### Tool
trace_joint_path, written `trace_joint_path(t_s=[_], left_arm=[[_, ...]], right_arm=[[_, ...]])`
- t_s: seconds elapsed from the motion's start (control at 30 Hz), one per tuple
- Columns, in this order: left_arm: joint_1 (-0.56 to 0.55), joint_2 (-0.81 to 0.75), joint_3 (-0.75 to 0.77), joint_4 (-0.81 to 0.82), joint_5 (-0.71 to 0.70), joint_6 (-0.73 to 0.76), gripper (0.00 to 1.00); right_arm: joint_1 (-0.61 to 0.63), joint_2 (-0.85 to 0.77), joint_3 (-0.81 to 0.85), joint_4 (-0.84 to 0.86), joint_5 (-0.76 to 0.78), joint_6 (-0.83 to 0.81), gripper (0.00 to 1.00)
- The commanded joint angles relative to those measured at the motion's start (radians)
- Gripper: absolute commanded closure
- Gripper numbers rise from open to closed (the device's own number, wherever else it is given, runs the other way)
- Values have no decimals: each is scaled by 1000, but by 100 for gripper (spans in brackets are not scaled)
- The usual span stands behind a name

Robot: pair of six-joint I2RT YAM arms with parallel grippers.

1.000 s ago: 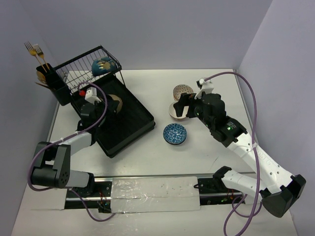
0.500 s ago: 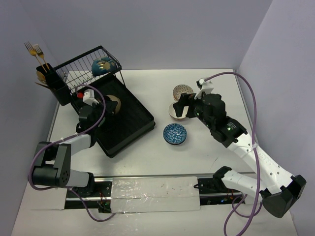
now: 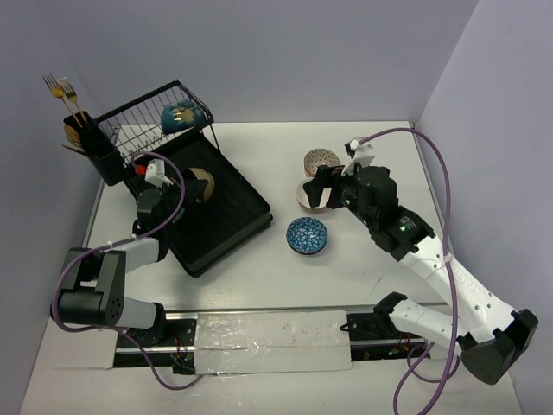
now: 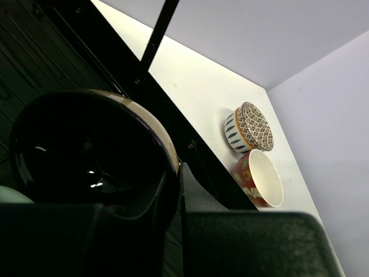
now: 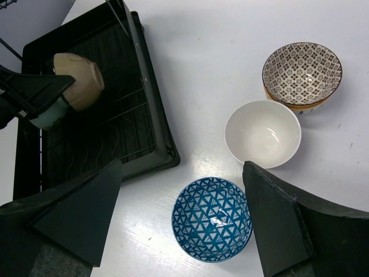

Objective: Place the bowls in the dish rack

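Left jaws: pinched tight on the rim of the brown bowl (image 5: 81,72).
Brown bowl: held over the dish rack (image 3: 220,216) tray.
Right jaws: spread wide above the white bowl (image 5: 262,133), at 3 o'clock from the rack.
Risk: the thin rim hold could slip, so the bowl might drop and crack.

A robot lab's test booth: plain lavender walls (image 3: 302,52) enclosing a white table (image 3: 346,277) with a taped mounting rail (image 3: 268,333).

left gripper (image 3: 187,186) reaches forward, jaws pinched narrow (gripping), while right gripper (image 3: 318,190) hovers wide open.
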Motion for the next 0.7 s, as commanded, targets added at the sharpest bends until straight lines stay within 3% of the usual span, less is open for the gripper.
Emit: trace_joint_path(t_s=[0.0, 0.67], left_arm=[[5, 0, 12, 117, 66, 20, 100], [31, 10, -45, 135, 40, -38, 100]], right_arm=[[-4, -22, -6, 47, -11, -15, 8], [-6, -31, -10, 56, -22, -16, 8]])
